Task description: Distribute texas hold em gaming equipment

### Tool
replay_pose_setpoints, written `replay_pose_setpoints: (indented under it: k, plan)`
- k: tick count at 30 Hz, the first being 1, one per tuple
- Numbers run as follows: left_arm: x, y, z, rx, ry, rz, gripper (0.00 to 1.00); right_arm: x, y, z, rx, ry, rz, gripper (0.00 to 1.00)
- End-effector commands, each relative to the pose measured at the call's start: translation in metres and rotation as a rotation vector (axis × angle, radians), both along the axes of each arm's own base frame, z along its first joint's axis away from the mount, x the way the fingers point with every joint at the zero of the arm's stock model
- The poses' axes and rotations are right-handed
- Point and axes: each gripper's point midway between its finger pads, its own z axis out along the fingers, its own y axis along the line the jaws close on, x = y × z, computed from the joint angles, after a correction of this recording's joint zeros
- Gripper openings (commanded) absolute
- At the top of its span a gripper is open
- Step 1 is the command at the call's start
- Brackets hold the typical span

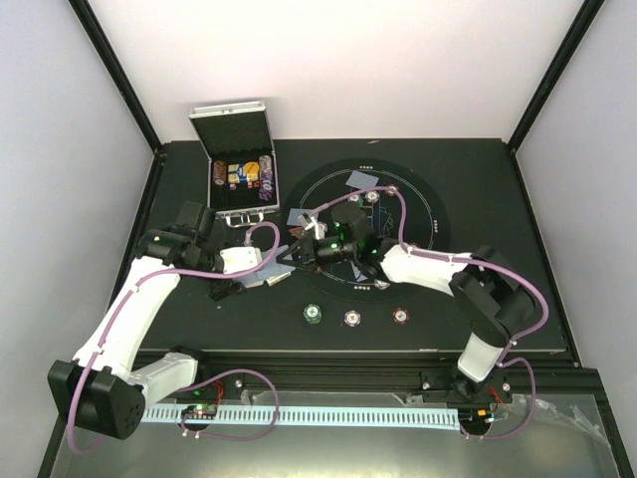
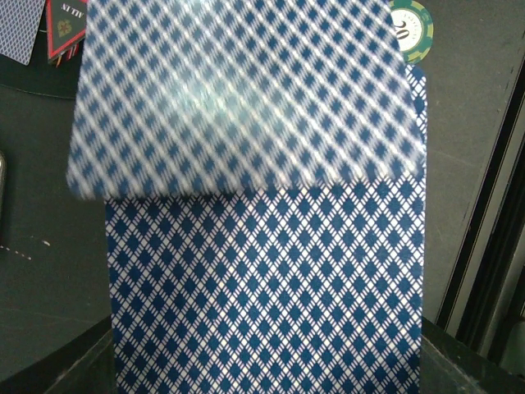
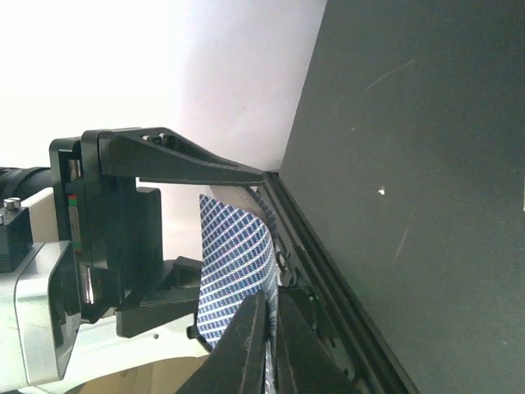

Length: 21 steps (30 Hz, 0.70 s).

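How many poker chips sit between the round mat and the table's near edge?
3, in a row: green chip left, white chip middle, brown-red chip right. Arms may hide more.

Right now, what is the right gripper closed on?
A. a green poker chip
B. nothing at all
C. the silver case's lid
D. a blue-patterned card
D: the right wrist view shows the right gripper pinching a blue-patterned card, the top one of the deck that the left gripper holds.
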Motion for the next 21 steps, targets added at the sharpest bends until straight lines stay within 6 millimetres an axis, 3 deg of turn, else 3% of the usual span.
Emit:
replay_pose_setpoints:
  k: [1, 13, 16, 21]
  plan:
    - [0.005, -0.003, 0.016, -0.024, -0.048, -0.001, 0.02, 0.01, -0.019, -0.001, -0.031, -0.014, -0.047, 0.03]
    - [0.005, -0.002, 0.015, -0.017, -0.049, 0.003, 0.02, 0.049, -0.055, -0.004, -0.057, -0.021, -0.121, 0.01]
    - [0.005, -0.002, 0.015, -0.015, -0.048, 0.002, 0.02, 0.072, -0.063, -0.014, -0.094, -0.021, -0.147, 0.01]
    - [0.005, -0.003, 0.016, -0.019, -0.047, 0.001, 0.02, 0.131, -0.07, -0.033, -0.158, -0.026, -0.202, 0.01]
